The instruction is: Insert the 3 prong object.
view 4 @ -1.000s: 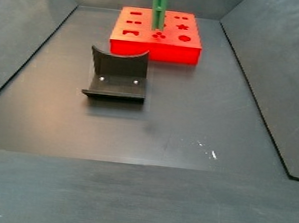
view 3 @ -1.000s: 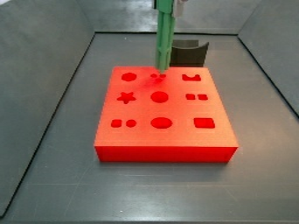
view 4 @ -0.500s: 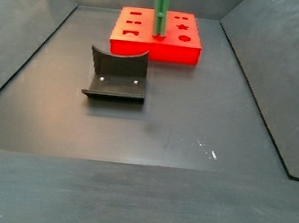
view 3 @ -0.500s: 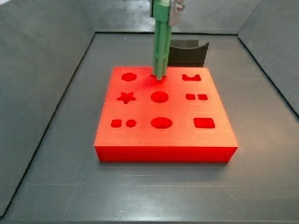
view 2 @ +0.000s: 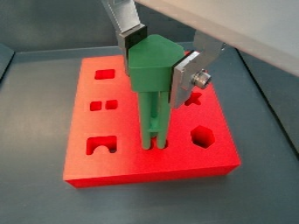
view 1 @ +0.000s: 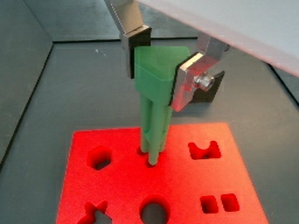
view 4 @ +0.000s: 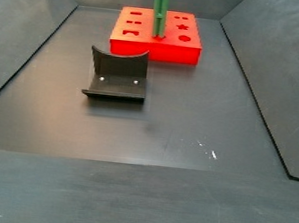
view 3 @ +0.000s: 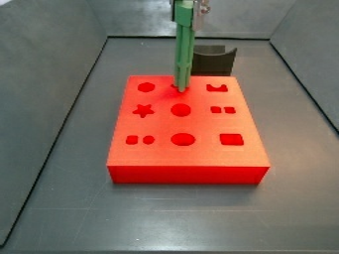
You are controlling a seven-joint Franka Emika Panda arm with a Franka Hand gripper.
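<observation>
The 3 prong object [view 1: 153, 105] is a long green bar held upright in my gripper [view 1: 162, 63]. The fingers [view 1: 191, 73] are shut on its top end. Its pronged lower end [view 2: 151, 140] rests at a hole in the red block [view 2: 117, 131]. In both side views the bar [view 3: 181, 55] [view 4: 159, 9] stands upright over the block [view 3: 185, 149] [view 4: 160, 39], in its far row of holes in one and its near row in the other. The gripper itself is mostly cut off at the top of both side views.
The red block has several shaped holes, among them a star [view 3: 143, 110], a circle [view 3: 181, 110] and a rectangle [view 3: 232, 140]. A dark grey curved block [view 4: 117, 75] stands on the floor near the red block [view 3: 213, 58]. Dark bin walls enclose the floor.
The green bar has shifted slightly lower over the red block, then stayed still over the last half second.
</observation>
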